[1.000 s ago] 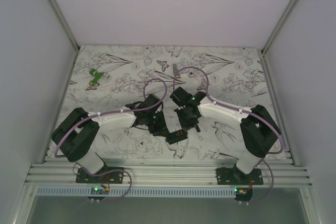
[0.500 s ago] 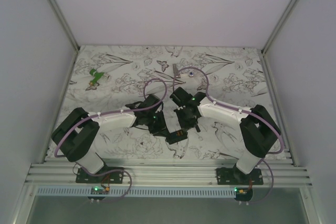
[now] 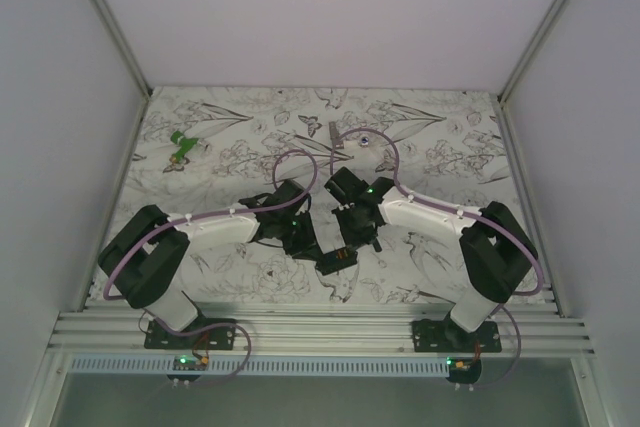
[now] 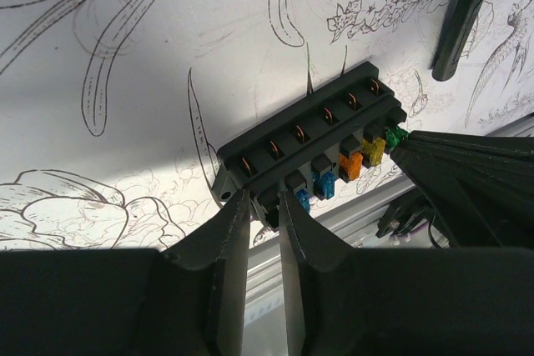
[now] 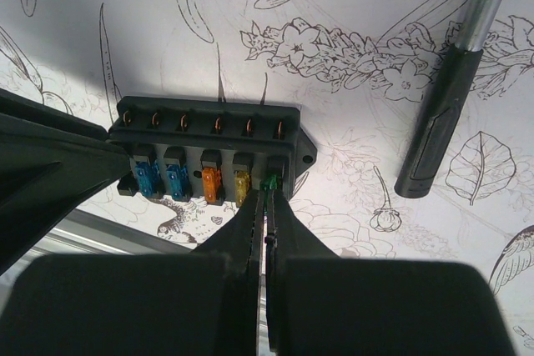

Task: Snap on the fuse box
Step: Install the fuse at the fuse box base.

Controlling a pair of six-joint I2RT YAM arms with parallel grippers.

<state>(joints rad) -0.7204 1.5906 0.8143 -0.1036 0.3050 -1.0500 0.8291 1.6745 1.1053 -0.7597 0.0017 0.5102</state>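
The fuse box [image 4: 310, 125] is clamped endwise by the left gripper [image 4: 261, 203]; its green fuse [image 5: 269, 182] is pinched by the right gripper [image 5: 266, 195].

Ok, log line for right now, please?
left gripper: shut on fuse box end | right gripper: shut on green fuse | hammer: apart from box

My left gripper [image 3: 308, 245] and my right gripper [image 3: 352, 239] meet from either side at the black fuse box [image 3: 338, 262] near the table's [image 3: 450, 137] front edge, with a green object [image 3: 182, 146] and a small grey piece [image 3: 333, 132] well apart on the far side.
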